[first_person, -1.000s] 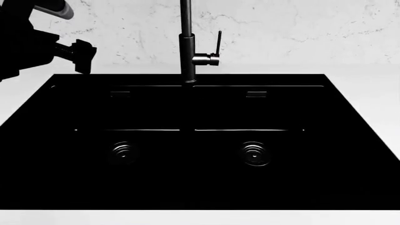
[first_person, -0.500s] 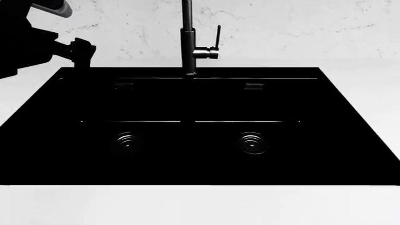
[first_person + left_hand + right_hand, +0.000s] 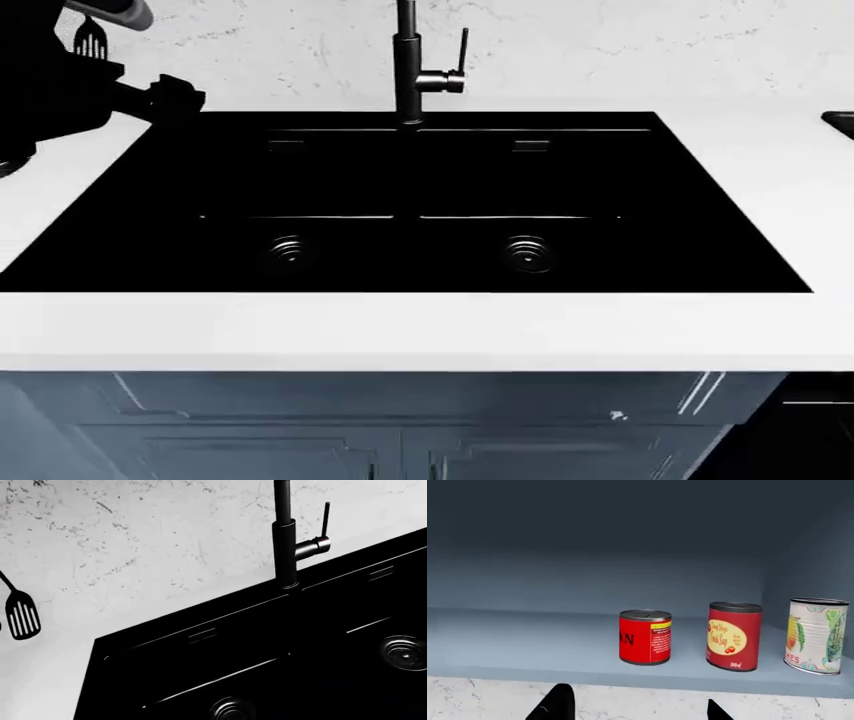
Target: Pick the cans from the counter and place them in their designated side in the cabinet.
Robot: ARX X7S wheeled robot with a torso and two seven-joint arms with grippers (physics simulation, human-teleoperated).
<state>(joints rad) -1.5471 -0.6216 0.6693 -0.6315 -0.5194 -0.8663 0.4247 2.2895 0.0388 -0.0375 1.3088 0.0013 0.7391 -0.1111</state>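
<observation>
Two red-labelled cans stand upright on a blue-grey cabinet shelf [image 3: 527, 640] in the right wrist view: one with a yellow patch [image 3: 645, 637], and one with a cream oval label [image 3: 734, 636] beside it. My right gripper [image 3: 637, 712] is open and empty, below and in front of the shelf edge, apart from both cans. My left gripper [image 3: 171, 98] is a dark shape at the far left of the head view, above the white counter [image 3: 400, 330]. Its jaws do not show. No can shows on the counter.
A white can with a green picture label [image 3: 817, 635] stands at the shelf's end, by the cabinet wall. A black double sink [image 3: 400, 200] with a tall faucet [image 3: 414, 70] fills the counter's middle. A spatula [image 3: 22, 615] hangs on the marble wall. Blue lower cabinet doors [image 3: 400, 430] are below.
The head view has drawn back and tilted down: the sink has shifted up and shrunk, and the counter's front edge and lower cabinet doors have come into view. The left arm stays at the upper left.
</observation>
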